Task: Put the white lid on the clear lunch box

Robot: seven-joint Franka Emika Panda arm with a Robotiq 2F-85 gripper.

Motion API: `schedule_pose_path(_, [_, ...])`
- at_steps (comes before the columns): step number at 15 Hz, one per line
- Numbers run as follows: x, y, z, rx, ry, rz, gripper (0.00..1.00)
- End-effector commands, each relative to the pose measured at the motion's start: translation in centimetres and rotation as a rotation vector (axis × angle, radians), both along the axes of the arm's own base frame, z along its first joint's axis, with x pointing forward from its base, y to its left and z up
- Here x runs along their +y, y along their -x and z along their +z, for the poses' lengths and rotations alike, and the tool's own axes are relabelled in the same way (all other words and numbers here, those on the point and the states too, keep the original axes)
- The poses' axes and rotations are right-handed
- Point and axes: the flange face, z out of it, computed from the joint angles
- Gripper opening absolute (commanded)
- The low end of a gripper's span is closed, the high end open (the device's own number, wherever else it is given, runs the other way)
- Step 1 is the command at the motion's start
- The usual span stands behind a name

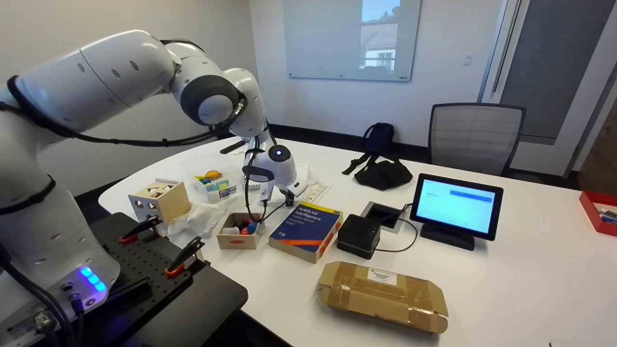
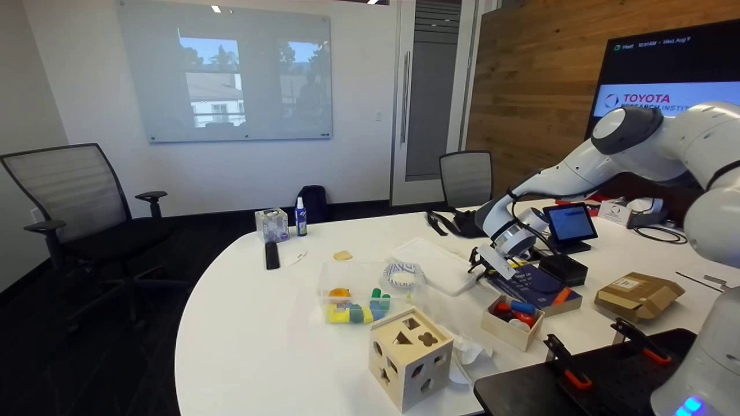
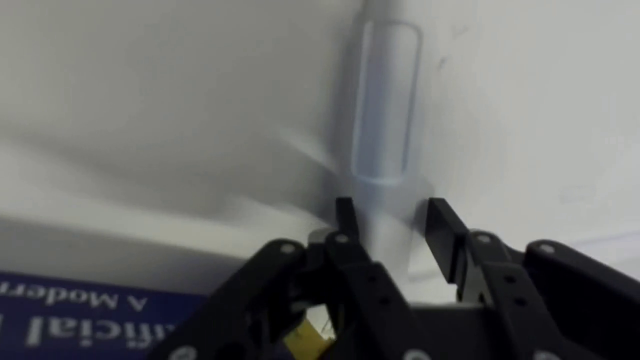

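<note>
Black fingers (image 3: 446, 235) of the gripper (image 3: 391, 215) stand parted at the edge of the lid (image 2: 433, 266); we judge pick-up in hand, closing on it next. Farther out lies the clear box (image 2: 347, 274), uncovered. Wrist-view blur keeps us from telling whether fingers touch lid.

The lid (image 2: 437, 267) is white, like the surface (image 1: 535, 270); the lunch box (image 2: 354, 275) is clear, with yellow, green and blue blocks (image 2: 358, 314) showing through. The gripper (image 3: 391, 220) is black. The book (image 1: 305, 229) is dark blue with white lettering, an orange-red stripe and a yellow band. The cardboard box (image 1: 383, 296) is tan, the cube (image 2: 411, 353) pale wood-coloured, the round dish (image 2: 399, 268) patterned in blue and white, the spray bottle (image 2: 300, 221) blue with a white top
</note>
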Motion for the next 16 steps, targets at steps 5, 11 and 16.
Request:
schedule_pose_path(5, [2.1,-1.9,9.2,-0.188,-0.120,0.031,0.07])
schedule_pose_path(11, [5.0,-1.5,18.4,-0.388,-0.253,0.137,0.04])
schedule_pose_path(16, [8.0,1.0,19.8,-0.360,-0.395,0.289,0.04])
